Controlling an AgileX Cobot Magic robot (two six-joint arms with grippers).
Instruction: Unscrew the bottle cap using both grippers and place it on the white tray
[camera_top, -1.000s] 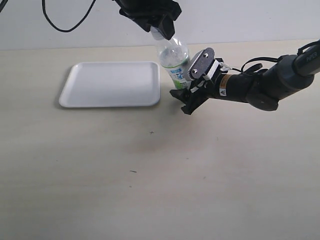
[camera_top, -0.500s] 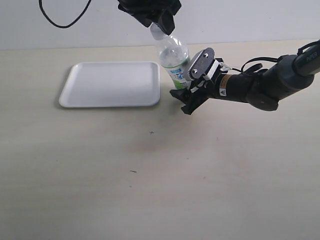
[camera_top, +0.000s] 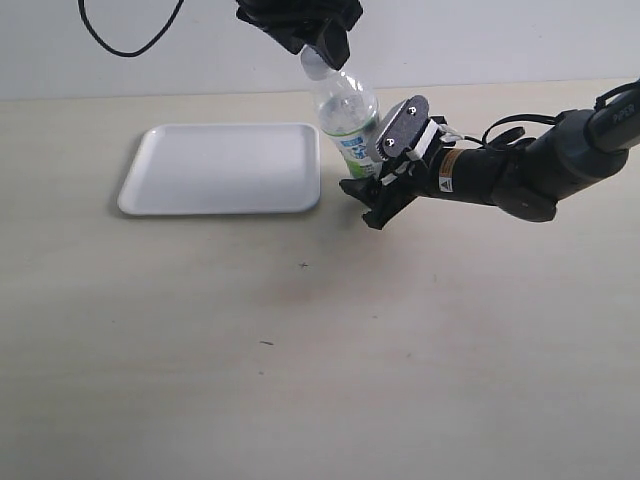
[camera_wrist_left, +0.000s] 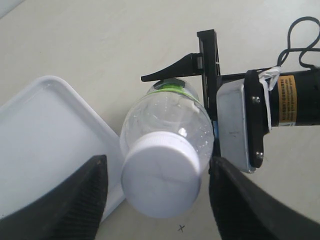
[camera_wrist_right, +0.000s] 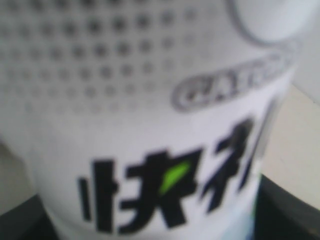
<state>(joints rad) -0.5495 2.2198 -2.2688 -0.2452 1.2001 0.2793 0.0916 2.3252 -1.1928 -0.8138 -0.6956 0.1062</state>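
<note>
While right gripper (camera_top: 362, 203) jaws clamp the tilted clear bottle (camera_top: 345, 110), left gripper (camera_wrist_left: 157, 165) jaws stand apart around its white bottle cap (camera_wrist_left: 160, 182).

Exterior view: bright, even, diffuse light. Shadows are soft and faint, a thin one under the tray (camera_top: 220, 170) edge. Slight grain.
Left wrist view: cap (camera_wrist_left: 161, 182) sharp. Small glare spots on bottle (camera_wrist_left: 165, 120). Near fingers (camera_wrist_left: 65, 205) dark and soft.
Right wrist view: label (camera_wrist_right: 150, 100) fills the frame, badly out of focus, upper part washed pale.
</note>
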